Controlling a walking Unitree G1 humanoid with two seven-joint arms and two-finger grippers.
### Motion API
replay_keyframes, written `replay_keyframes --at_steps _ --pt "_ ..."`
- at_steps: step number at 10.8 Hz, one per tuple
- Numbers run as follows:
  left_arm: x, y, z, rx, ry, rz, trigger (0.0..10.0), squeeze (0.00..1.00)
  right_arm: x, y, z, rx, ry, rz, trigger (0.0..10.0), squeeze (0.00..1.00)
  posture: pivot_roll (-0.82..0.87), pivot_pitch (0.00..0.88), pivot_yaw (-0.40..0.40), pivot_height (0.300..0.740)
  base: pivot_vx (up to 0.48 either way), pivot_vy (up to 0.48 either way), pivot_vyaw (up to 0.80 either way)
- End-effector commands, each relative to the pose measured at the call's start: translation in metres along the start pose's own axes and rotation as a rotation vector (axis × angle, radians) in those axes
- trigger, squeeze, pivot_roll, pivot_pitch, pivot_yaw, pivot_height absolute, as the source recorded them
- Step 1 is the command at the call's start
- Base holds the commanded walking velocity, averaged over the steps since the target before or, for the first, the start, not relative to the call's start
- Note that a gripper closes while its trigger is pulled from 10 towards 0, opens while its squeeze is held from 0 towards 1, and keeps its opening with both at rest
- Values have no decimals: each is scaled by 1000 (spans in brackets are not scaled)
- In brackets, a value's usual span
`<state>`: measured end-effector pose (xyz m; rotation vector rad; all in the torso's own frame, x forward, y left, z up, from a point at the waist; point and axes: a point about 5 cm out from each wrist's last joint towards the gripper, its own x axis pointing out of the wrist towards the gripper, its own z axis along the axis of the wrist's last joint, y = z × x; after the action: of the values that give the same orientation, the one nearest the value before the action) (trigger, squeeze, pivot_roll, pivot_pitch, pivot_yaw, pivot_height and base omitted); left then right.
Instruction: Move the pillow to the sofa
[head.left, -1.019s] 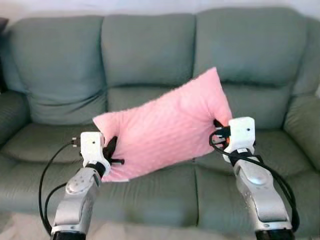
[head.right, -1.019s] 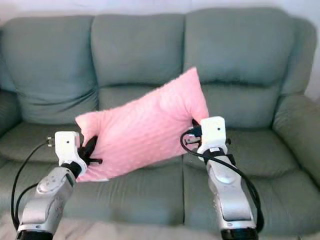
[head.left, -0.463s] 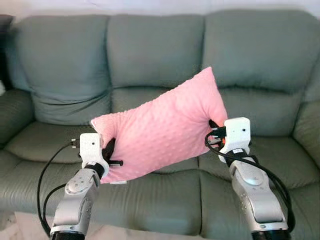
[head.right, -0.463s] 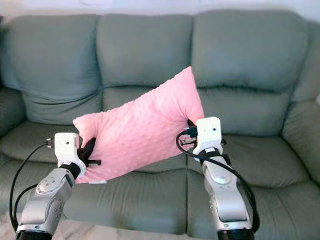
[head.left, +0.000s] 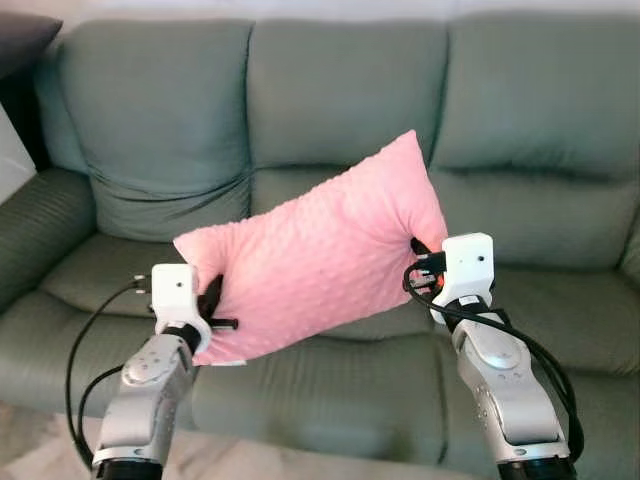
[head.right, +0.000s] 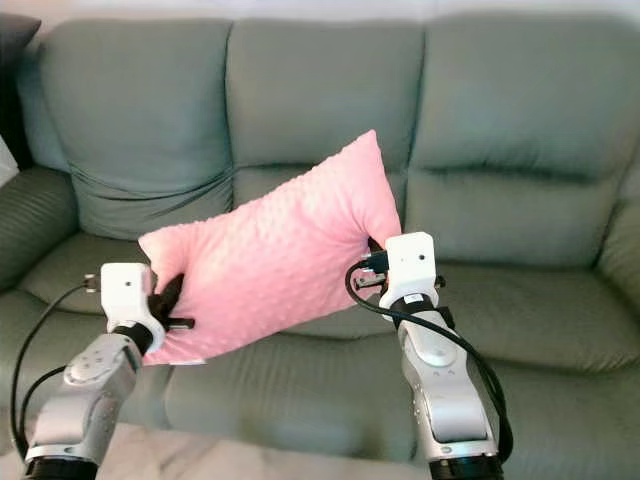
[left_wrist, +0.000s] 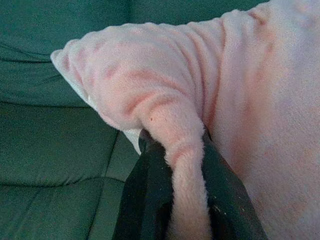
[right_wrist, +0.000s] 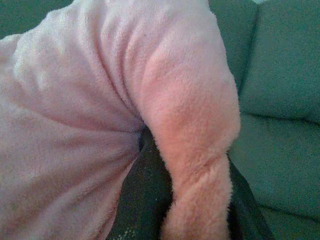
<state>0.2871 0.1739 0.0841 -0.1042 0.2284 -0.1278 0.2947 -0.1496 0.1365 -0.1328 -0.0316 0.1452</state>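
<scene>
Pillow (head.left: 318, 258) tilted above sofa (head.left: 330, 110), ends pinched between left gripper (head.left: 212, 312) and right gripper (head.left: 420, 262).

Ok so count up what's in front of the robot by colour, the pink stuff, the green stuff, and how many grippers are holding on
Pink: 1, the pillow, held up off the seat.
Grey-green: 1, the three-seat sofa.
Grippers gripping: 2, the left gripper on the pillow's lower end and the right gripper on its higher end.
Total: 4
</scene>
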Motion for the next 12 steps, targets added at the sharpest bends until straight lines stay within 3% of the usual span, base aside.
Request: replay_keyframes --at_steps 1,3,8,9,12 --pt "-1 2 3 33 -8 6 10000 0 1 -4 7 3 -30 -22 10000 0 -184 16 53 740 0 0 0" --pt "0 -4 -3 34 25 -19 10000 0 1 -4 6 3 -25 -29 10000 0 -183 16 54 740 0 0 0" --pt "0 -3 -1 54 -2 -30 10000 0 2 -3 5 3 -17 -34 10000 0 -181 17 55 740 0 0 -765" --pt "3 0 -2 62 -7 -15 10000 0 2 -3 5 3 -18 -34 10000 0 -183 22 51 740 0 0 -788" --pt "11 12 -11 94 27 -1 10000 0 1 2 -5 16 20 -37 10000 0 -185 41 43 740 0 0 0"
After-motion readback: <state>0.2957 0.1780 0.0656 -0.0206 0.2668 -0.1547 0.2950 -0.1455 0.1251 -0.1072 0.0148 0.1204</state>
